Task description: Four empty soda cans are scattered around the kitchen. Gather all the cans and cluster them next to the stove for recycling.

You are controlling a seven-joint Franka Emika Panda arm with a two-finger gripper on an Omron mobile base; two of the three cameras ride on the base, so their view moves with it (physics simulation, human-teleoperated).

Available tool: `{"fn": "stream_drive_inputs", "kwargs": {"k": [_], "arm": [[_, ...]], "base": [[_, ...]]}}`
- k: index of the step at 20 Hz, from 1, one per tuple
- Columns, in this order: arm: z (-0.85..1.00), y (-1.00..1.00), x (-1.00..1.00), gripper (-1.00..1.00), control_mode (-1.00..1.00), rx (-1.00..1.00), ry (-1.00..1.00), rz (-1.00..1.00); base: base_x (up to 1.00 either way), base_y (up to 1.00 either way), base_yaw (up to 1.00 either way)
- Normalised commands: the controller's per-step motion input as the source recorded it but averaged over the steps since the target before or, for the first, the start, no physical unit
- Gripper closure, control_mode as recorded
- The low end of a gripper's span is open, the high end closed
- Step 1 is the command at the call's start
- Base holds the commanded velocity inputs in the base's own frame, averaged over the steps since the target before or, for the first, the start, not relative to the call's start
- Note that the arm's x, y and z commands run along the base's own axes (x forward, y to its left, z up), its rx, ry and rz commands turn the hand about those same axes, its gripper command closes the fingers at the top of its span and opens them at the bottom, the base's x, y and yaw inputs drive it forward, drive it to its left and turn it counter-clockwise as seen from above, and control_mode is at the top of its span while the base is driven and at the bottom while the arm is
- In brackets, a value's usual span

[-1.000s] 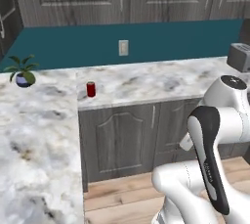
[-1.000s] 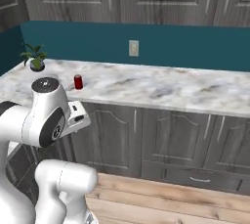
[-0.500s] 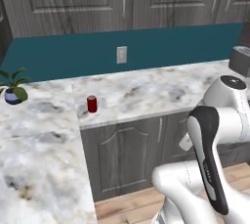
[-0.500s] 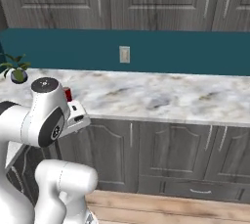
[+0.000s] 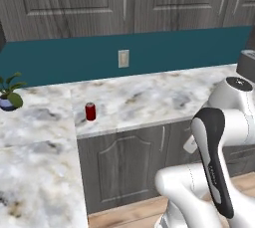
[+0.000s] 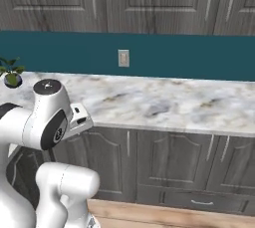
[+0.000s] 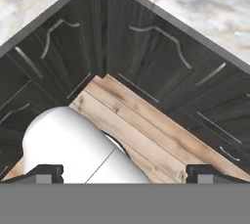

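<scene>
Gripper [image 7: 125, 171] spread wide, empty, dark tips at frame's bottom corners over striped wood floor [image 7: 146, 130] and dark grained cabinet doors [image 7: 146, 56]. Red soda can [image 5: 90, 111] upright, left-center on veined marble counter [image 5: 149, 97]; whole scene shifted since earlier, camera moved.

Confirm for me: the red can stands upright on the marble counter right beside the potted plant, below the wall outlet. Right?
Not quite. In the left base view the red can stands upright on the marble counter below the wall outlet, but well apart from the potted plant.
</scene>
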Motion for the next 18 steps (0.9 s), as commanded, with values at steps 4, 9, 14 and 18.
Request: {"fn": "stream_drive_inputs", "kwargs": {"k": [4, 9, 14, 18], "arm": [[0.00, 0.00, 0.00, -1.00, 1.00, 0.00, 0.00, 0.00], [0.00, 0.00, 0.00, -1.00, 1.00, 0.00, 0.00, 0.00], [0.00, 0.00, 0.00, -1.00, 1.00, 0.00, 0.00, 0.00], [0.00, 0.00, 0.00, -1.00, 1.00, 0.00, 0.00, 0.00]], "base": [[0.52, 0.20, -0.04], [0.58, 0.49, -0.08], [0.45, 0.60, -0.08], [0.32, 0.72, -0.09]]}}
